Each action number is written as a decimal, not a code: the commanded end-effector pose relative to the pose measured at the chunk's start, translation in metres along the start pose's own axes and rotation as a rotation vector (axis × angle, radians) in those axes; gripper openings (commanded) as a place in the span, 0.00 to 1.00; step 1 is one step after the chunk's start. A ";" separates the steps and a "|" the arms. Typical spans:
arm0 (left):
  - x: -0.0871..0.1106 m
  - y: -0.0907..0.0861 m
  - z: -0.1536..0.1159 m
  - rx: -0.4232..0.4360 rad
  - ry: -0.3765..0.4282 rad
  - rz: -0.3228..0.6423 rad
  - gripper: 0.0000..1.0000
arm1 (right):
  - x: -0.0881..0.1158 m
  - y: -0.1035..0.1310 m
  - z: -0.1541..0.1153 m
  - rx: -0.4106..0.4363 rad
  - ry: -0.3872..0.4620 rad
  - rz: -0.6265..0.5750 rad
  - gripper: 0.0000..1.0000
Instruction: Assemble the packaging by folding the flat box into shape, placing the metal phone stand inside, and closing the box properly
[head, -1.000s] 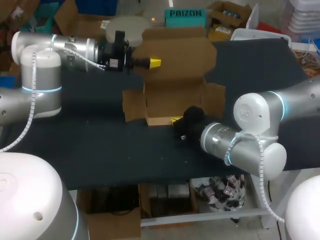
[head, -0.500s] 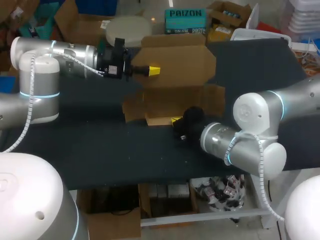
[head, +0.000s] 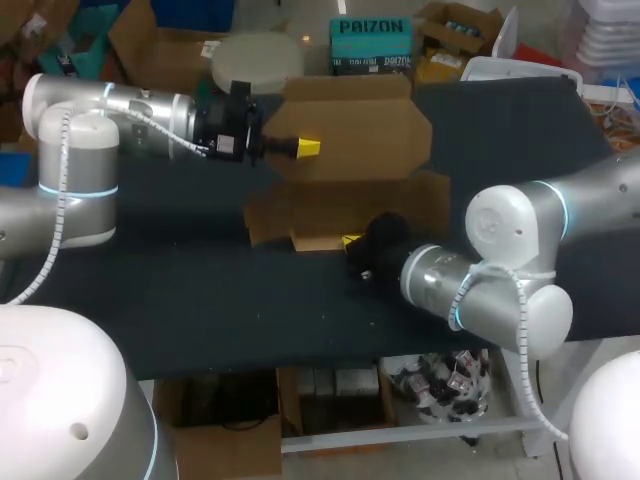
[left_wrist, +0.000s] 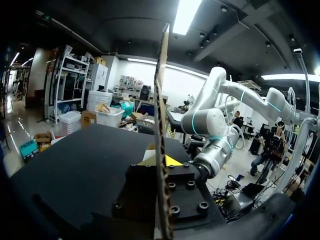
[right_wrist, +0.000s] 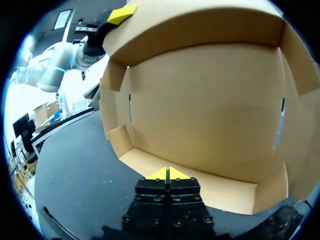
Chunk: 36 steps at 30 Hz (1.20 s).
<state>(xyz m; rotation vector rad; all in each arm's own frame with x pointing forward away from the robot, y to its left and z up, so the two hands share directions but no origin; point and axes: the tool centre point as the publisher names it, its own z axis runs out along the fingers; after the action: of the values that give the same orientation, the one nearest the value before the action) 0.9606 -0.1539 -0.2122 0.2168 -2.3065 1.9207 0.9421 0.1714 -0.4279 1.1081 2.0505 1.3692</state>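
**Half-folded box held by its lid**

A dark tabletop (head: 200, 280) carries the work. In the head view the brown cardboard box (head: 350, 205) sits just toward 12 o'clock from the tabletop's middle. It is partly formed, with its walls up, 2 side flaps spread out at 9 and 3 o'clock, and its wide lid panel (head: 360, 125) raised at the 12 o'clock side.

The left arm (head: 110, 100) comes in from 9 o'clock. The left fingers (head: 308, 148) are clamped on the lid panel at its 9 o'clock edge. In the left wrist view that panel shows edge-on, standing upright between the 2 yellow tips.

The right arm (head: 500, 265) comes in from 4 o'clock and reaches to the box's 6 o'clock side. The right fingers (head: 350, 241) are pressed together, tip against tip, with nothing between them. They sit right at the rim of the low front wall (right_wrist: 200, 186). Whether they actually touch the cardboard cannot be told.

In the right wrist view the open inside of the box lies straight ahead of the fingers. Bare cardboard shows on the back wall, and the lid curves over above it.
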 end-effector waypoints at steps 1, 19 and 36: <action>0.000 0.007 -0.001 -0.003 0.004 0.001 0.00 | -0.001 -0.006 0.003 -0.006 0.000 0.001 0.00; 0.010 0.016 0.001 0.001 -0.013 0.014 0.00 | -0.001 -0.006 0.003 -0.006 0.000 0.001 0.00; 0.026 0.017 0.003 0.008 -0.015 0.040 0.00 | -0.001 -0.006 0.003 -0.006 0.000 0.001 0.00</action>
<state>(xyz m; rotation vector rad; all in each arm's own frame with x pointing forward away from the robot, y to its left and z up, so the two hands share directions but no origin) 0.9350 -0.1561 -0.2226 0.1840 -2.3254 1.9565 0.9423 0.1711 -0.4276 1.1085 2.0504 1.3688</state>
